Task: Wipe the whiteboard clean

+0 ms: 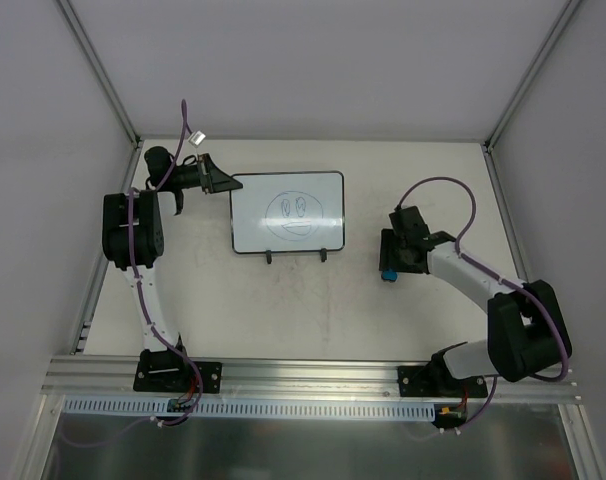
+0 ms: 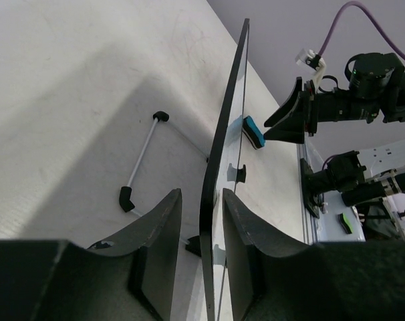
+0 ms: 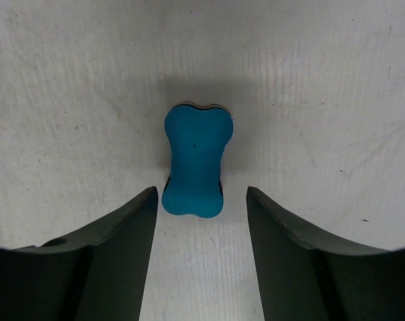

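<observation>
The whiteboard (image 1: 287, 212) stands upright on two black feet at the table's middle, with a smiley face drawn on it. My left gripper (image 1: 232, 185) is at its left edge. In the left wrist view the board's thin black edge (image 2: 228, 114) runs between my left gripper's fingers (image 2: 201, 194), with a small gap on each side. The blue bone-shaped eraser (image 1: 390, 273) lies flat on the table to the board's right. My right gripper (image 1: 394, 260) hovers over it, open. In the right wrist view the eraser (image 3: 194, 160) lies just ahead of the open right gripper (image 3: 201, 192), untouched.
The board's rear support rod (image 2: 141, 160) rests on the table behind it. An aluminium rail (image 1: 313, 378) with both arm bases runs along the near edge. Grey walls close in the back and sides. The eraser also shows past the board in the left wrist view (image 2: 253, 132).
</observation>
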`<act>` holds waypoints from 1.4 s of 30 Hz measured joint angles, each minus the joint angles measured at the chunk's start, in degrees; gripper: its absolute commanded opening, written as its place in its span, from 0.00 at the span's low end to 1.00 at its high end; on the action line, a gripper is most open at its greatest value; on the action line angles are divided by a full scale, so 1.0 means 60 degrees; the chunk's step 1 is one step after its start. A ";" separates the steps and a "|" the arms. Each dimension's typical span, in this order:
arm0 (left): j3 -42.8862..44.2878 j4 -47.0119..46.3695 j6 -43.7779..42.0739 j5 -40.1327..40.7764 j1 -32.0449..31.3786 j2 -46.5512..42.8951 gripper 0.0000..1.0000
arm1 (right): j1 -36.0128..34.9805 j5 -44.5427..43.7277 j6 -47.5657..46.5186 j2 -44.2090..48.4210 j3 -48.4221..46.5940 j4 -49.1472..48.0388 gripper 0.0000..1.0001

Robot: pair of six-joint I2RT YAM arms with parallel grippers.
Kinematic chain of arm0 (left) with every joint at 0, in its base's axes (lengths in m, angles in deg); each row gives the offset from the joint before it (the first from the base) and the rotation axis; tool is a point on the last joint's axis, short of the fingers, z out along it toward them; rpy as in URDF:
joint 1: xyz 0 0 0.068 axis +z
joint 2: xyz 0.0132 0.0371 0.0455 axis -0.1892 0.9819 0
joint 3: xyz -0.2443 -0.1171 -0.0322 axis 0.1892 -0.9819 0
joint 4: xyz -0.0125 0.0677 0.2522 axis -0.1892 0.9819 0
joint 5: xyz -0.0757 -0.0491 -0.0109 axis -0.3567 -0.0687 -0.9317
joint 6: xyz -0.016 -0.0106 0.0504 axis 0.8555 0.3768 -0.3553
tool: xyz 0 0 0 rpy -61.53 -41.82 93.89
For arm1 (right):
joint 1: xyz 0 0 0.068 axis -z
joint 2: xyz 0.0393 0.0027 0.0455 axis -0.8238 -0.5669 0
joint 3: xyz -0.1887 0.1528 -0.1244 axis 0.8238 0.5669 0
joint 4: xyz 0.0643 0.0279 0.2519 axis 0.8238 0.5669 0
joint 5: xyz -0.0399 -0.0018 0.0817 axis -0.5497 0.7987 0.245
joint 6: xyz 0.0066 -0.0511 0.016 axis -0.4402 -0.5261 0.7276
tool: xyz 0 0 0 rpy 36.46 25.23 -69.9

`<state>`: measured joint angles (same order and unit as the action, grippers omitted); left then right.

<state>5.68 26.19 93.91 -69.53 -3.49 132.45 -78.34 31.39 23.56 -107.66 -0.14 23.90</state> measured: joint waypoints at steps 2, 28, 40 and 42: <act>0.0062 0.0000 0.0069 -0.0087 0.0000 0.0091 0.28 | 0.0000 -0.0004 0.0069 -0.0127 -0.0029 -0.0007 0.57; 0.0098 -0.0244 0.0492 -0.0357 -0.0040 0.0131 0.07 | 0.0000 -0.0084 0.0419 -0.1344 -0.0576 -0.0426 0.45; 0.0066 -0.0576 0.0739 -0.0404 -0.0062 0.0109 0.00 | 0.0000 -0.0197 0.0510 -0.1337 -0.0583 -0.0448 0.06; 0.0062 -0.0692 0.0838 -0.0412 -0.0066 0.0109 0.00 | 0.0000 -0.0193 0.0510 -0.1337 -0.0590 -0.0448 0.00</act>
<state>6.05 22.04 98.93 -72.00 -3.88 133.11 -78.34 30.24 26.62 -115.68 -3.68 21.21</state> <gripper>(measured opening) 0.103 0.202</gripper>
